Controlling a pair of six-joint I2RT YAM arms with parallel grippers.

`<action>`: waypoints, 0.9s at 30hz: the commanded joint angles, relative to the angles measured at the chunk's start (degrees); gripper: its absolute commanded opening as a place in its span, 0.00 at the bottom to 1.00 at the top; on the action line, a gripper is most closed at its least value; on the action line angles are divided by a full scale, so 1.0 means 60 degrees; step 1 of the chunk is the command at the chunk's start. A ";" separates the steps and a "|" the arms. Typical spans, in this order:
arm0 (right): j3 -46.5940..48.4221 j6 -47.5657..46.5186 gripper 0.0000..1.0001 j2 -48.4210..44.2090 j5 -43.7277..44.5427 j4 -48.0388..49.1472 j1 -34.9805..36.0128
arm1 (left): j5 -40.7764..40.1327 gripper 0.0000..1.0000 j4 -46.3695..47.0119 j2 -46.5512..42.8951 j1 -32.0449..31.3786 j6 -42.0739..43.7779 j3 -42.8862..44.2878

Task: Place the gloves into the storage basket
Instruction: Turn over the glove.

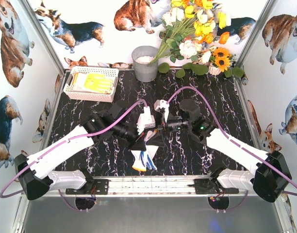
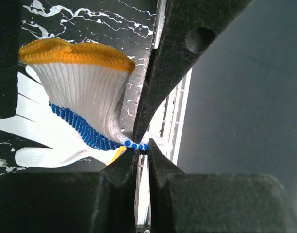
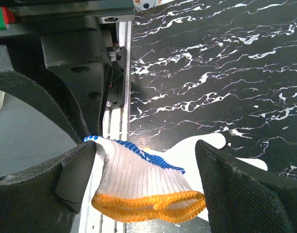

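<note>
A white knit glove with an orange cuff and a blue-dotted palm hangs over the near middle of the table. My left gripper is shut on its blue-dotted edge. The orange cuff stands up beside it. My right gripper is open, with the cuff between its two spread fingers. Its left finger touches the glove's pinched corner. The white lattice storage basket stands at the back left and holds yellow-palmed gloves.
A grey metal bucket stands at the back centre, right of the basket. A bunch of artificial flowers leans from the back right corner. Corgi-print walls close in the table. A metal rail runs along the near edge.
</note>
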 commanded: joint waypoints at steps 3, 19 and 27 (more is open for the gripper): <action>0.0517 -0.0405 0.83 -0.0060 0.0379 0.0103 0.0044 | -0.0162 0.00 0.0469 -0.0460 -0.0093 0.0320 -0.0035; -0.0122 0.0088 0.60 -0.0447 0.1833 0.0488 0.0703 | -0.0274 0.00 0.0194 -0.0927 -0.0093 0.0571 0.0071; 0.0865 -0.0241 0.05 -0.0479 0.3273 -0.1919 0.0674 | -0.1196 0.00 0.0165 -0.1089 -0.0078 0.0556 -0.0095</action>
